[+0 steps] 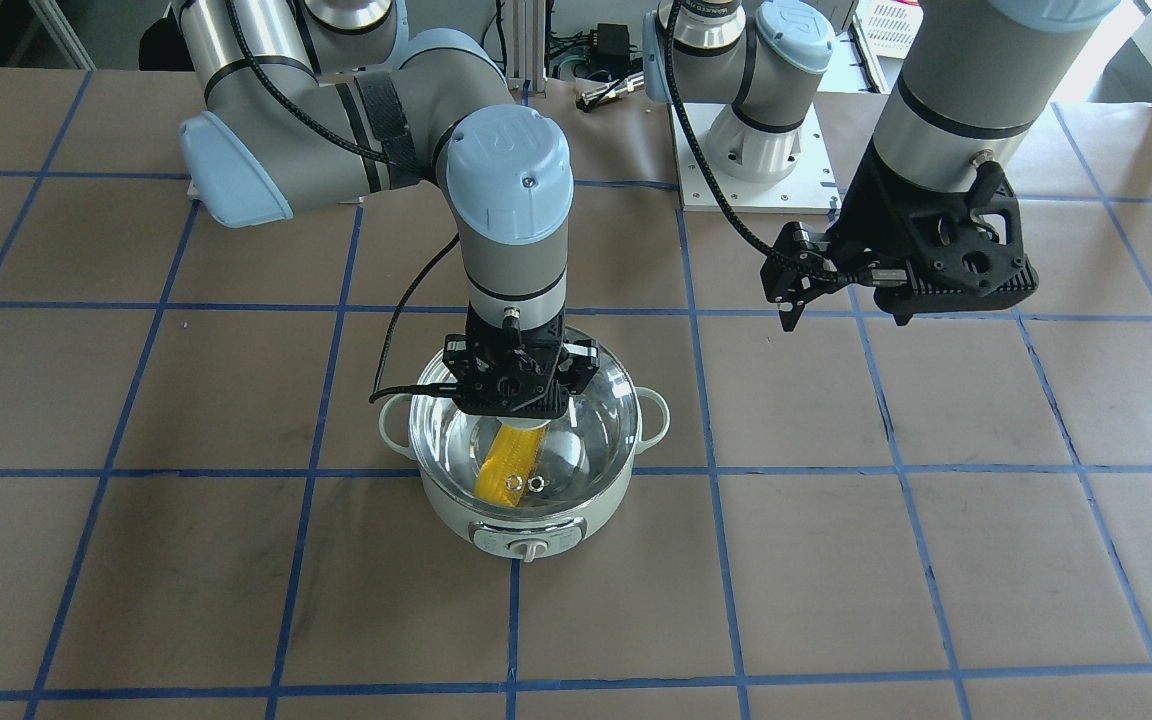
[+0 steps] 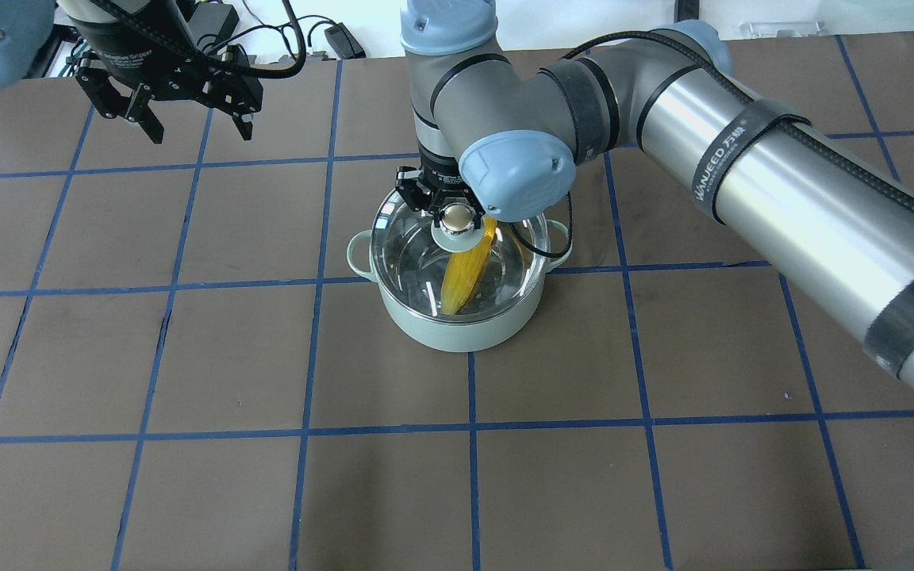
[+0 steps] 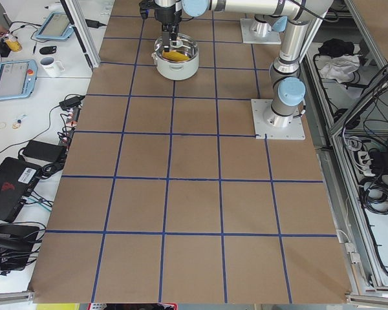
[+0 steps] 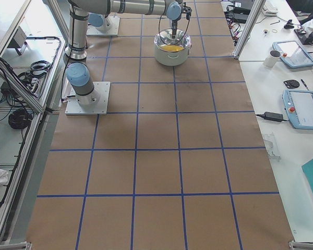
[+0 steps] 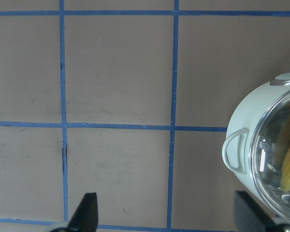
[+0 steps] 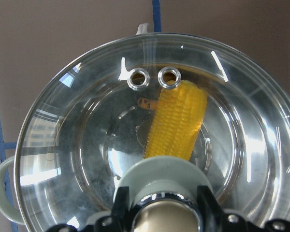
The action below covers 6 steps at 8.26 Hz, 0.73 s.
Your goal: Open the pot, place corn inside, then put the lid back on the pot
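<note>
The table (image 2: 187, 357) is covered with flat brown paper, and blue tape lines (image 2: 314, 357) divide it into large squares. The pot (image 2: 457, 329) stands on one of these lines. It is round, pale mint-green outside and shiny steel inside. It has a small loop handle (image 5: 234, 150) on each side and a control panel with a dial (image 1: 533, 549) on its front.

Inside the pot lies the corn (image 6: 179, 121), one yellow ear with rows of bumpy kernels, leaning at a slant against the steel wall. The lid (image 6: 77, 145) sits on the rim of the pot. It is a clear glass dome, so the corn shows through it. Two small metal vent rings (image 6: 138, 78) are set in the glass just above the corn's end, and a round beige knob (image 2: 457, 218) stands on a pale green hub at the lid's centre.

The right gripper (image 1: 521, 385) points straight down over the pot. Its black fingers (image 6: 121, 208) press on both sides of the knob, so it has the lid in its grasp. Its arm hides the back part of the lid in the view from across the table.

The left gripper (image 2: 197, 131) hangs in the air well apart from the pot, off to one side. Its fingers are spread wide, with nothing between them.

Along one side of the table stands a white side desk with a mug (image 3: 52, 64), tablets and cables.
</note>
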Motion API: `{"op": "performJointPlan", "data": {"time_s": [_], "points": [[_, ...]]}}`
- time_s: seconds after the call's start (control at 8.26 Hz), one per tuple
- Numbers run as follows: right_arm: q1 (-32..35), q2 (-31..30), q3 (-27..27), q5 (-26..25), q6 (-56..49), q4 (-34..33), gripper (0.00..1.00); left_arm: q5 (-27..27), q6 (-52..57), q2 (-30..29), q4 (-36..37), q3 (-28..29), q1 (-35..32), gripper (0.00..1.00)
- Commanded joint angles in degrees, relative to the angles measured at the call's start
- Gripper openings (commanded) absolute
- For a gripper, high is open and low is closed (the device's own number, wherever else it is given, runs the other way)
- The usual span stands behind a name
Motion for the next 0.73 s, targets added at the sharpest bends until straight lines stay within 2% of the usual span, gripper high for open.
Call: {"op": "performJointPlan", "data": {"time_s": [0.0,0.61], "points": [[0.0,0.1,0.0,0.4,0.0,0.2,0.0,-0.1,0.0,0.0,0.0,0.0,0.0,1.0],[0.1,0.2,0.0,0.5,0.1,0.8,0.0,0.0,0.0,0.0,0.0,-0.1,0.0,1.0]]}}
